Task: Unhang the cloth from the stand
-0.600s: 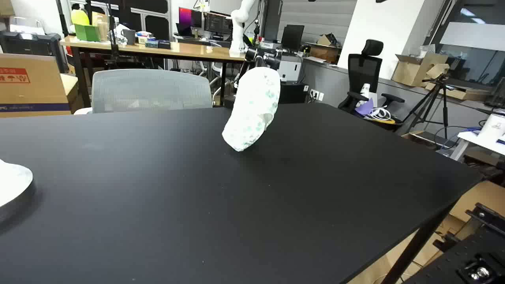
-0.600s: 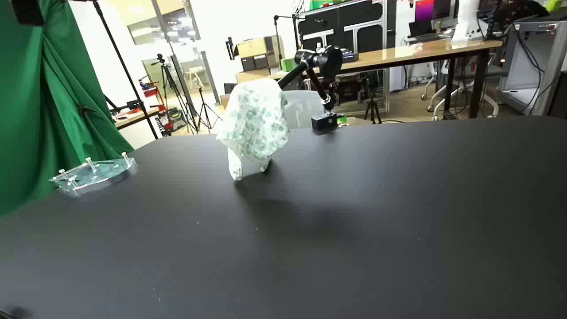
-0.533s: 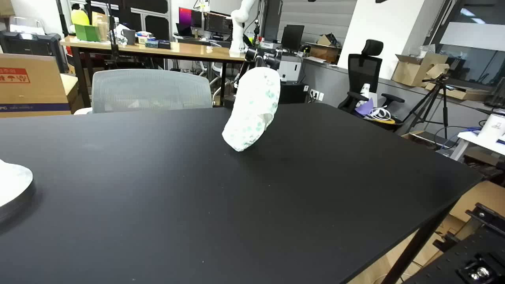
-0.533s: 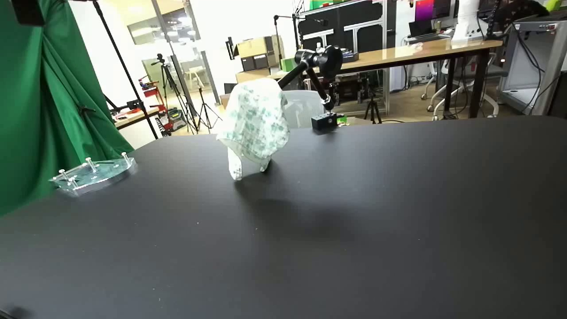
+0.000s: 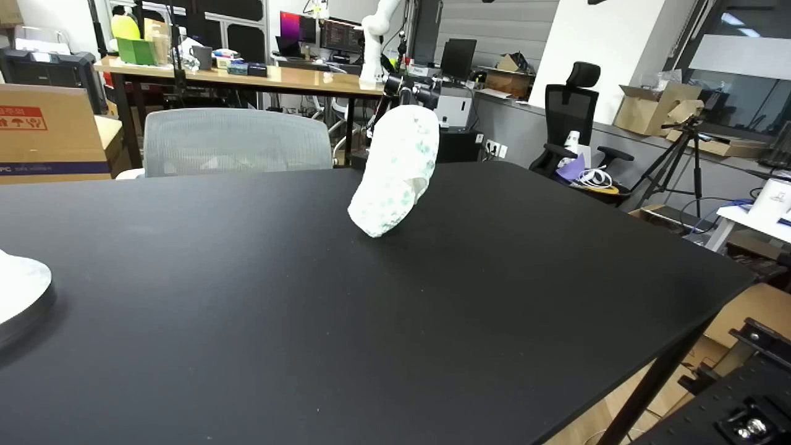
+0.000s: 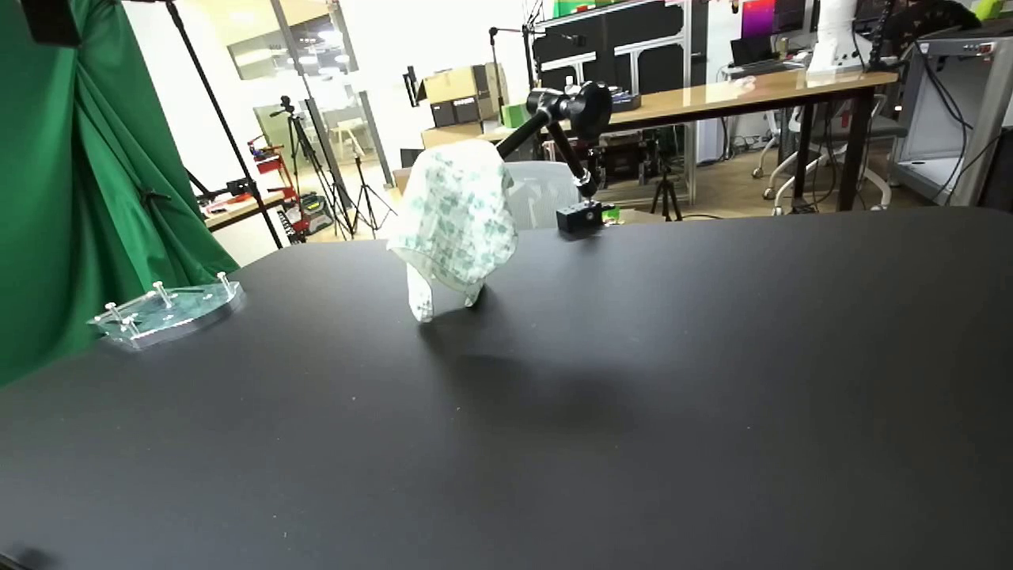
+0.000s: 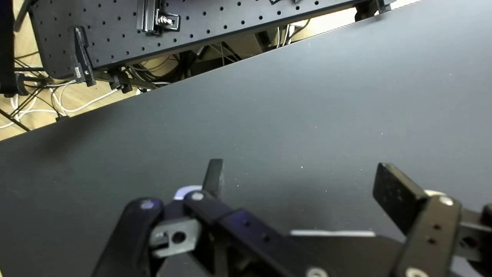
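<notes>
The cloth [image 5: 398, 167] is white and thin with a pale green pattern. It hangs draped near the table's far side in both exterior views. Its lower corner comes down to the table or nearly so. The stand is hidden under the cloth; a small dark bit shows below the hem, and I cannot tell whether it is the stand's foot. My gripper [image 7: 300, 171] is open over bare black tabletop in the wrist view, with nothing between its fingers. Neither the cloth nor the stand shows there, and the gripper is outside both exterior views.
A black jointed arm [image 6: 566, 142] with a block base rises behind the cloth. A clear plate with upright bolts [image 6: 170, 313] lies at the table's far left. A white rounded object [image 5: 21, 284] sits at the left edge. A perforated black board [image 7: 192, 23] adjoins the table.
</notes>
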